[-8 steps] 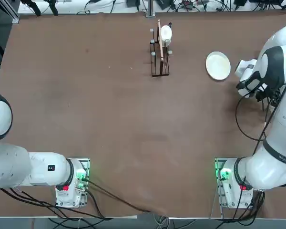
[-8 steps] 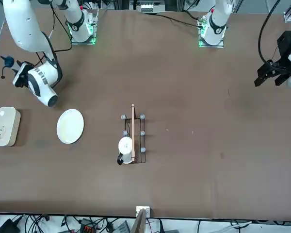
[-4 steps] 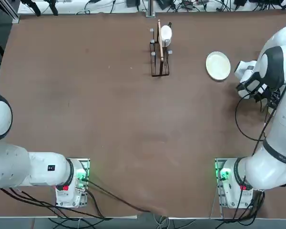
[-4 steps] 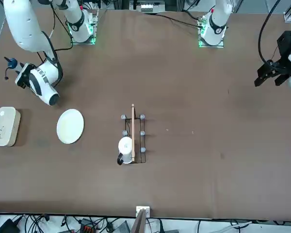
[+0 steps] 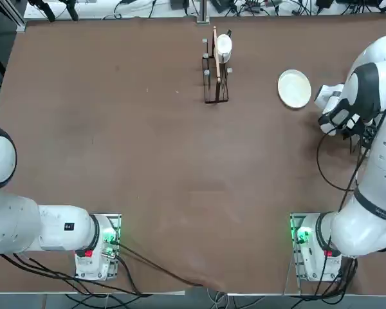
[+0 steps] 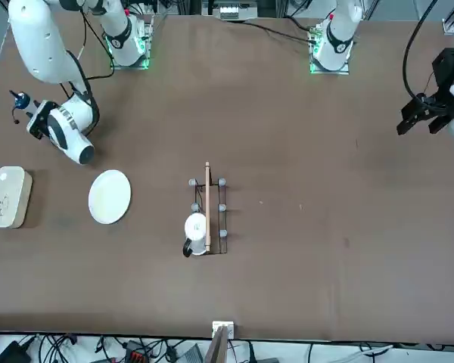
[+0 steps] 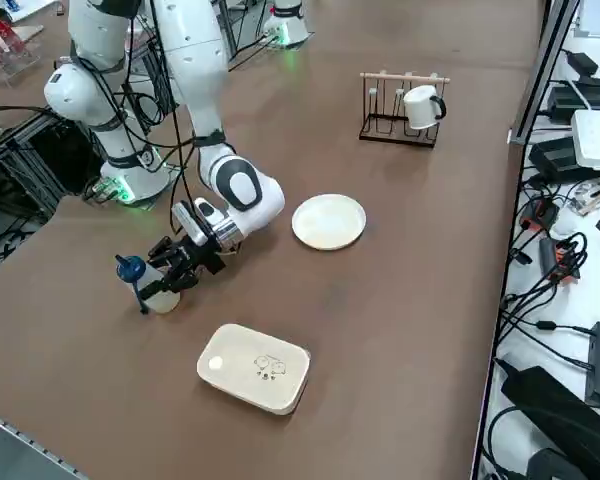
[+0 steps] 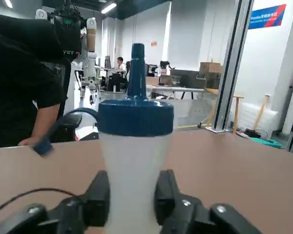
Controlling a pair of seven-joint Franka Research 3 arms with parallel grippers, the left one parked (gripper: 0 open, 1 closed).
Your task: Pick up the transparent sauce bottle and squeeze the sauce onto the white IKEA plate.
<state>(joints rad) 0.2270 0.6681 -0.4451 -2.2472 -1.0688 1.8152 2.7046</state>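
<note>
Cloudy soft plastic, that is what the transparent sauce bottle (image 8: pixel 134 170) looks like from here, with a blue cap and a thin nozzle standing up from it and a small blue tethered cap hanging off to one side. It stands upright on the brown table (image 7: pixel 400 330), near the robot's right-hand edge, closer to the robot than the white IKEA plate (image 7: pixel 329 221) and the white rounded-rectangular dish (image 7: pixel 254 367), apart from both. The right gripper (image 8: pixel 132 192) is down at it, reaching in level: the wrist view shows the two black fingers (image 8: pixel 98 195) flanking the lower body of the bottle, right against its walls. Whether the jaws are pressing the bottle or only resting beside it I cannot tell; the walls show no dent.

I would guess it is light and that the sides give easily, so a hard pinch low down may push sauce out before the nozzle is over the plate. The smooth wall could also slip in the pads when tilted. A hold around the middle of the body, below the cap, firm but not crushing, seems the sensible place.
</note>
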